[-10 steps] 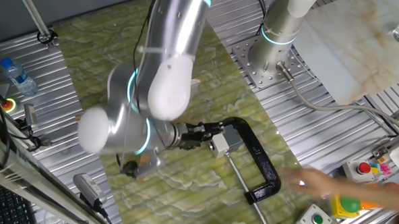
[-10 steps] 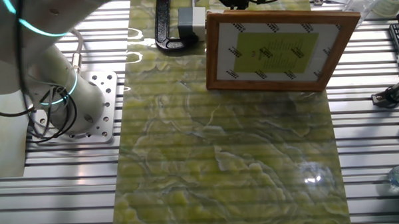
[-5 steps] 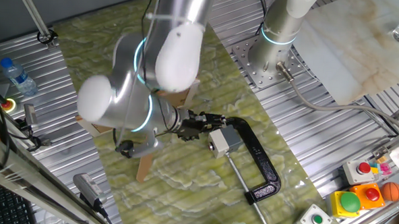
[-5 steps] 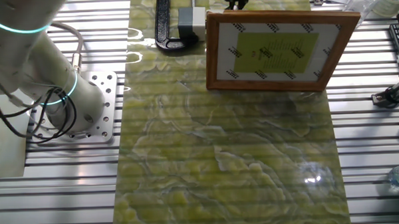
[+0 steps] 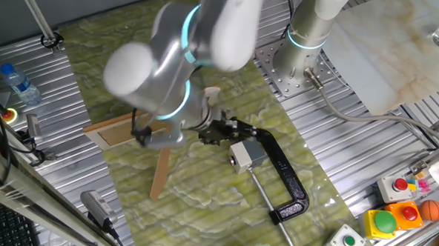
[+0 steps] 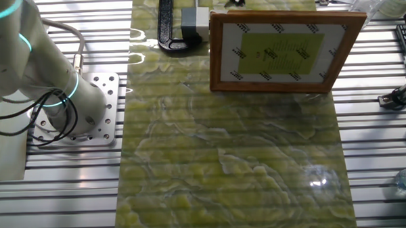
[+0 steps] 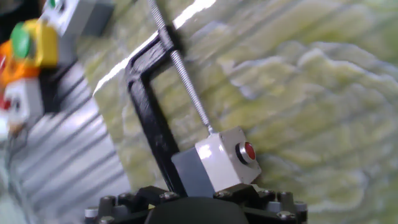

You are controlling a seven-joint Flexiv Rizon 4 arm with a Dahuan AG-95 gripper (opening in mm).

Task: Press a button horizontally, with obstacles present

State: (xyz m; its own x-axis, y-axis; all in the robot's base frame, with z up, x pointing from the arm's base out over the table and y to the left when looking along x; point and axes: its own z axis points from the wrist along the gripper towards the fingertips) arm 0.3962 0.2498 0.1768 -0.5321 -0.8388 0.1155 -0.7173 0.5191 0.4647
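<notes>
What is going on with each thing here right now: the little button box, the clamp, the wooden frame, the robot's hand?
button box: held in the clamp, red button facing sideways, nothing touching it.
black clamp: lying flat on the mat, screw against the box.
wooden frame: standing upright, propped on its strut.
hand: beside the box, apart from it; the fingers are open.

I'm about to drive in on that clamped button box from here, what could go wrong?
1. The wooden frame and its strut leg stand right beside the arm's wrist; a swing toward them may topple the frame.
2. The black C-clamp wraps around the button box, so the gripper could strike the clamp.
3. In the hand view the red button sits off-centre, to the right; a straight push might miss it.
</notes>
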